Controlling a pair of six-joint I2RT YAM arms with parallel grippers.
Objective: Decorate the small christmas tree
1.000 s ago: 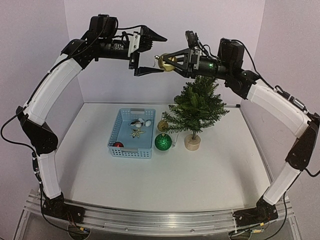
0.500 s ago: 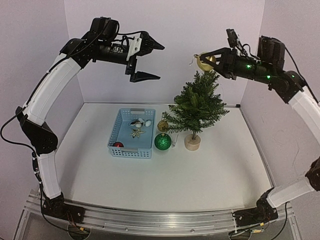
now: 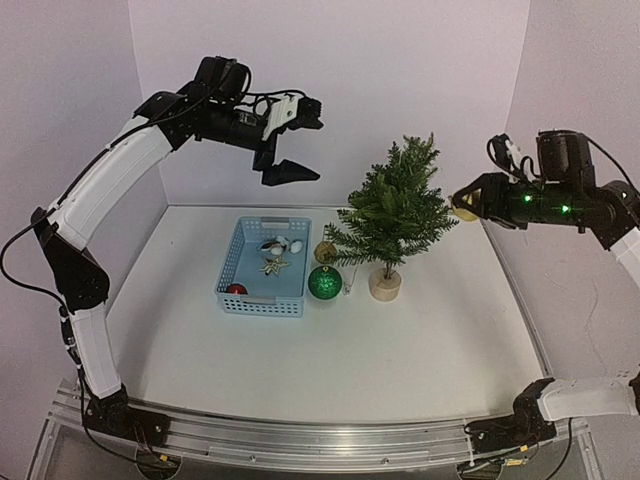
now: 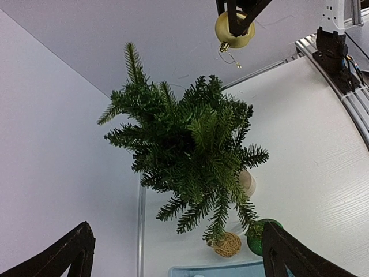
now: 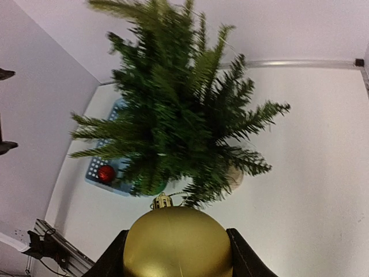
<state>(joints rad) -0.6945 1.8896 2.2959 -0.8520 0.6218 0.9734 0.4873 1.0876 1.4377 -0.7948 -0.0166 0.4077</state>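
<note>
- Tree: small christmas tree (image 3: 392,215) stands upright on the table (image 3: 300,370) on its round wooden base, just right of the blue basket (image 3: 245,262).
- Right end effector (image 3: 472,200) is clenched on a gold bauble (image 5: 177,245), held in the air near the tree's right-side branches, about mid-height. The bauble's cap faces the tree, and the left wrist view shows a gap between them.
- Left end effector (image 3: 314,145) is released, fingers spread wide with nothing between them, high up left of the treetop.
- Green bauble (image 3: 326,284) and gold glitter ball (image 3: 326,251) sit on the table between basket and tree base.
- Red bauble (image 3: 237,290) lies in the basket's near left corner. Other ornaments in there are too small to tell.
</note>
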